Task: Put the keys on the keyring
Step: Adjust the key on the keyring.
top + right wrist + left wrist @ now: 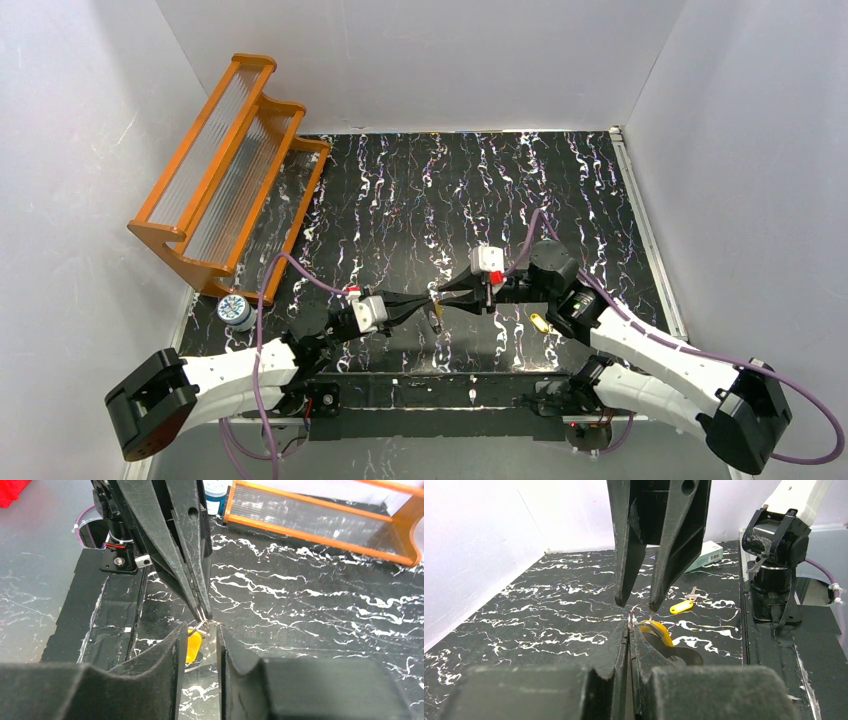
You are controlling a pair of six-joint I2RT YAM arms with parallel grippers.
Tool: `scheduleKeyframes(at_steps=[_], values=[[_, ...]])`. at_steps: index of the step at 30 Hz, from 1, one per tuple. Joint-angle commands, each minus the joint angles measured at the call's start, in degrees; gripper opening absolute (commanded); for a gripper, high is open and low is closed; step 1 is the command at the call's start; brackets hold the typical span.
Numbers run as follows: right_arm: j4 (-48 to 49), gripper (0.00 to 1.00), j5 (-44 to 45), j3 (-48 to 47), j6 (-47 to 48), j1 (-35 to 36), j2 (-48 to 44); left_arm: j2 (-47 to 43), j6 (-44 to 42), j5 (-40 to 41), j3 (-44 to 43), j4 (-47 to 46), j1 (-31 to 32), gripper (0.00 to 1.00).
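Observation:
My left gripper (427,300) is shut on the keyring (638,608), a thin wire loop sticking out of its closed tips (630,628). One key (659,630) with a yellow head hangs from the ring just right of those tips, and shows in the top view (437,318) and right wrist view (194,645). My right gripper (447,294) faces the left one. Its fingers (177,640) are apart, one on each side of the ring (201,624). The second key (541,322) lies flat on the table to the right (680,606).
An orange rack (230,170) stands at the back left, with a small blue-lidded jar (236,311) near its front end. A pale box (709,555) lies behind the right gripper. The right arm's base (774,580) and a black mounting strip (430,385) are at the near edge.

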State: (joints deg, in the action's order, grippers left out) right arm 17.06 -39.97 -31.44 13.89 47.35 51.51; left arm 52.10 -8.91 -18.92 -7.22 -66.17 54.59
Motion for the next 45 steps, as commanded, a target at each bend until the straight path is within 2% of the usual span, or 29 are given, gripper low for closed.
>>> scheduleKeyframes(at_steps=[1,4,12,24,29,31,33,36,40,45], values=[[2.6,0.32,3.0,-2.0,-4.6,0.0,1.1,-0.1,0.1,-0.5,-0.7,-3.2,0.3,0.00],[1.7,0.26,4.2,-2.3,-5.6,-0.1,2.0,-0.1,0.0,-0.4,-0.7,-3.2,0.3,0.00],[-1.7,0.01,5.9,-3.1,-5.8,0.0,2.2,-0.2,0.0,-0.5,-0.6,-3.2,0.3,0.00],[-5.3,0.01,11.5,-2.6,-4.4,0.0,2.3,-1.2,-0.3,-1.0,-0.4,-3.2,0.3,0.00],[-6.0,0.01,8.8,-3.6,-3.4,0.0,3.9,-1.4,0.0,-2.1,-0.6,-3.2,0.3,0.00],[-5.7,0.18,7.5,-3.7,-2.1,0.0,3.6,-1.4,0.0,-2.0,-0.6,-3.2,0.3,0.00],[-4.7,0.40,6.8,-3.1,-1.0,0.0,2.1,-1.4,-0.1,-1.9,-0.4,-3.2,0.3,0.00],[-0.8,0.56,5.4,-0.9,0.9,0.0,-1.4,-1.2,-0.1,-1.8,-0.4,-3.2,0.3,0.00],[5.6,0.59,1.6,1.6,1.4,0.0,-4.2,-0.9,0.0,-2.0,-0.6,-3.2,0.3,0.00],[7.7,0.46,-2.9,0.8,0.7,0.0,-1.4,-0.9,0.0,-2.2,-0.8,-3.2,0.3,0.00]])
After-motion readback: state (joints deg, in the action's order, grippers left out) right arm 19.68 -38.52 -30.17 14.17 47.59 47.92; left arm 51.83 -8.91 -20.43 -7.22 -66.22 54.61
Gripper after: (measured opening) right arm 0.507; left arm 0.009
